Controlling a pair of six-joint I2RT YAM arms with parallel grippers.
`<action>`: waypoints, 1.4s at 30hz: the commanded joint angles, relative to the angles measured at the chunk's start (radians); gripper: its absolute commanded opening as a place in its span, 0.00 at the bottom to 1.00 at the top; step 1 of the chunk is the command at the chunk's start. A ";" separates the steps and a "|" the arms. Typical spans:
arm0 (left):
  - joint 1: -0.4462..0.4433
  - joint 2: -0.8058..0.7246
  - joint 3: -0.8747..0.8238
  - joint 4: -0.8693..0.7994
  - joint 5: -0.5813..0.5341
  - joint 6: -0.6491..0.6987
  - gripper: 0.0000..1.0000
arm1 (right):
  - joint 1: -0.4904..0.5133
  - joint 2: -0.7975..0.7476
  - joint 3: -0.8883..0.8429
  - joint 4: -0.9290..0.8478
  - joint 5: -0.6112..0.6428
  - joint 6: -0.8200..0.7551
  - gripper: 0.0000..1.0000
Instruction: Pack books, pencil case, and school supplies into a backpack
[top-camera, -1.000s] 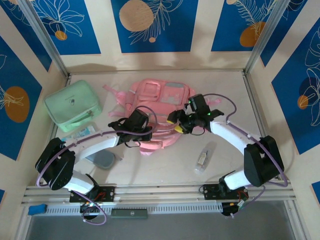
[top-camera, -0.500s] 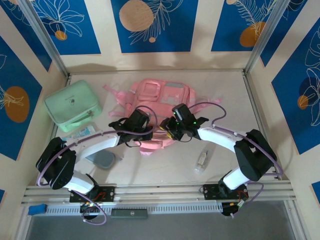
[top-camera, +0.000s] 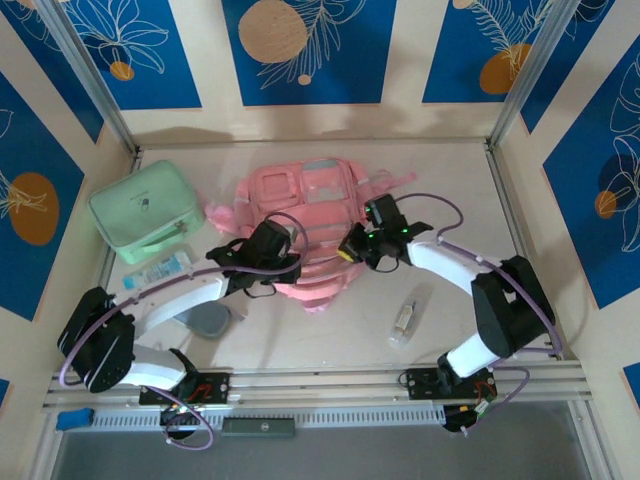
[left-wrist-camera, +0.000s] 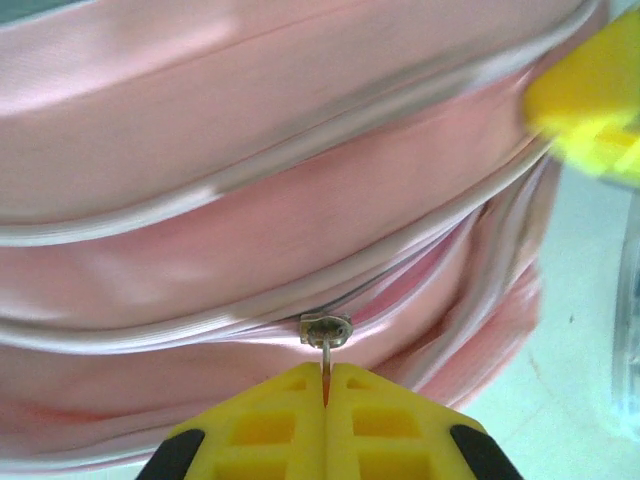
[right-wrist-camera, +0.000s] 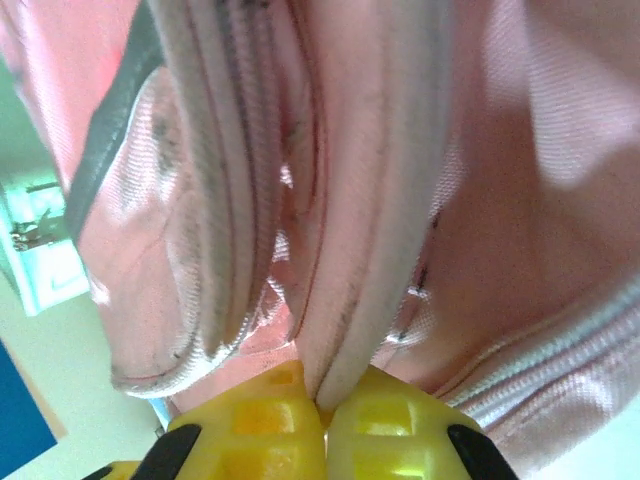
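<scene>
Left claw (left-wrist-camera: 325, 390): closed. My two yellow fingers (left-wrist-camera: 265, 428) are pressed flat together on the thin metal zip pull (left-wrist-camera: 326, 362), which stands up between their tips.
Zip slider (left-wrist-camera: 326, 329): it sits on a zip line running across the pink side panel, just above my fingertips, with the pull hanging down from it into my grip.
Right claw (right-wrist-camera: 322, 405): closed. It pinches a piped fold of pink fabric that rises straight out from between the yellow tips.
Backpack (top-camera: 305, 200): it lies in the middle of the counter (top-camera: 330, 345), toward the back wall. My two arms reach in from either side and both claws are at its near edge. From the wrist cameras I see only its satin panels, piping and zip lines up close.
Pencil case (top-camera: 208, 320): the grey-blue pouch lies on the counter at the near left, just beside my left forearm and apart from the backpack.
Clear bottle (top-camera: 405, 318): it lies on its side at the near right, beside my right arm and apart from the backpack.
Blue-and-white packet (top-camera: 160, 268): it lies flat at the left, just in front of the mint-green case (top-camera: 145, 210), with my left arm crossing close by.
Mint-green case, position: at the left rear of the counter, near the backpack's left side but not touching it.
</scene>
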 joint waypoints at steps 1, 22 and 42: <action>0.009 0.013 0.000 -0.202 -0.047 0.068 0.00 | -0.164 -0.010 0.042 -0.097 0.002 -0.187 0.00; 0.013 0.028 -0.009 0.049 0.081 0.039 0.00 | 0.074 -0.152 -0.127 0.072 -0.024 0.126 0.61; 0.014 0.030 0.008 0.001 0.046 0.099 0.00 | 0.165 0.046 -0.023 0.151 0.224 0.136 0.10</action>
